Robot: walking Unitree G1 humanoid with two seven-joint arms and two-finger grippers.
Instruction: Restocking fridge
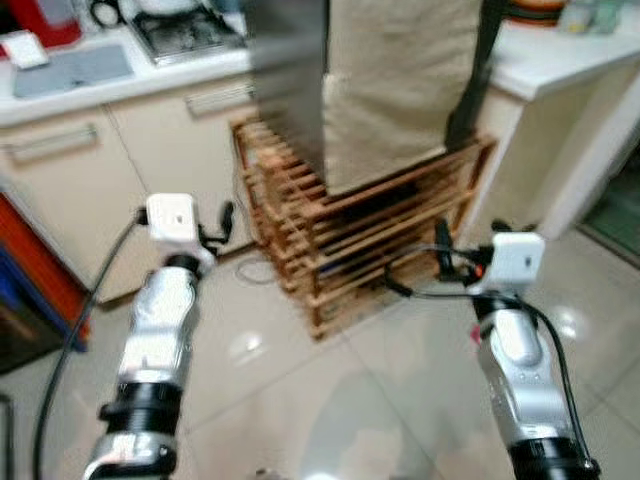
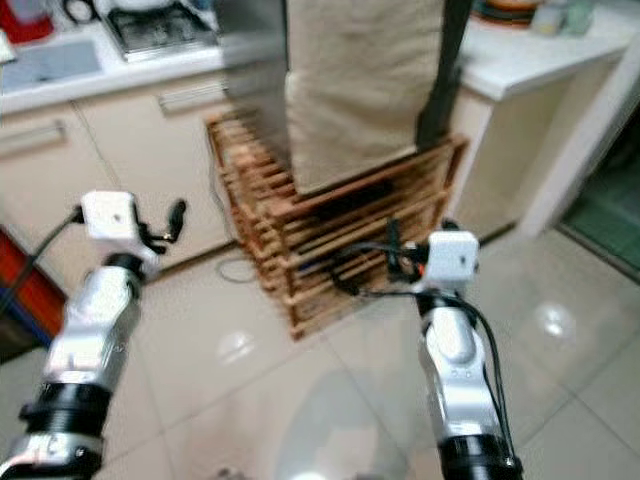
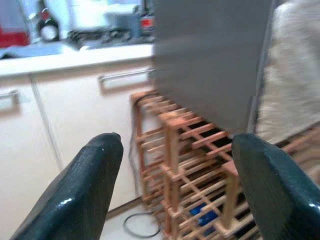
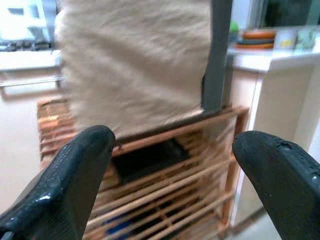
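Observation:
A grey fridge [image 1: 285,80] stands on a slatted wooden rack [image 1: 350,250] straight ahead, with a beige cloth [image 1: 395,80] hanging over its front. The picture is blurred. My left gripper [image 3: 175,145] is raised in front of the fridge's grey side and the rack's left end, fingers [image 3: 80,190] wide open and holding nothing. Facing the cloth and the rack's upper shelf, my right gripper [image 4: 172,140] is open as well, also with nothing in it. Both stay short of the rack. A dark flat object [image 4: 150,160] lies in the rack under the cloth.
Cream cabinets [image 1: 60,190] under a counter with a stove [image 1: 185,30] run along the left. A white counter [image 1: 570,50] with dishes stands at the right. A cable [image 1: 255,268] lies on the glossy tiled floor [image 1: 300,400] by the rack. Something red [image 1: 40,270] stands at far left.

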